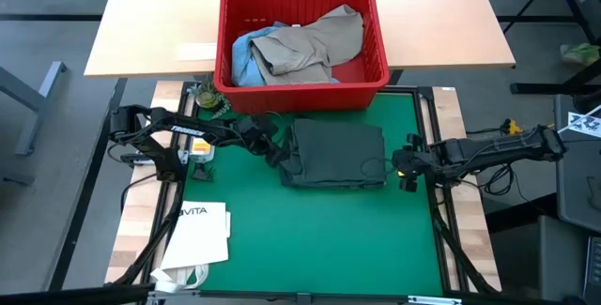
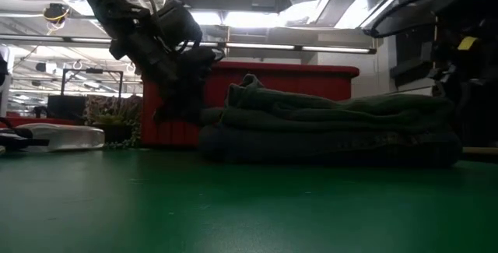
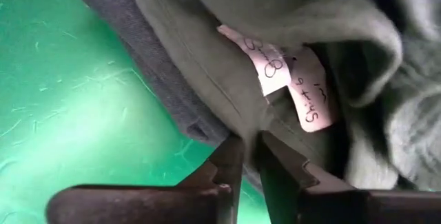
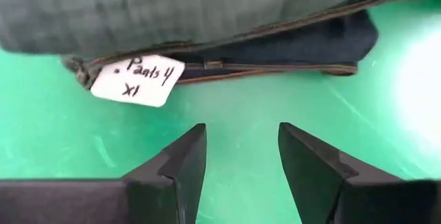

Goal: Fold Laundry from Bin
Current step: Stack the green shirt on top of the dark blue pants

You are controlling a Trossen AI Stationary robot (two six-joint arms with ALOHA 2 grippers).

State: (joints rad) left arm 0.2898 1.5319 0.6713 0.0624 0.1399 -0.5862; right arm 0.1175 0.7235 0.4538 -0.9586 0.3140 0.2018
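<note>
Folded shirt [image 1: 336,145] lies on trousers [image 4: 289,48], before bin [image 1: 302,89].

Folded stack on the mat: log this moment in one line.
folded stack: on mat | left gripper: at stack edge, nearly shut | right gripper: open, clear

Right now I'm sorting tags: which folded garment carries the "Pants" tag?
The dark navy garment at the bottom of the stack; its white tag reads "Pants". The green shirt lies on top.

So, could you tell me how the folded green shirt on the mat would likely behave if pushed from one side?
The green shirt looks soft, so it would probably bunch rather than slide whole. Resting on dark trousers, its layers may shift apart.
</note>
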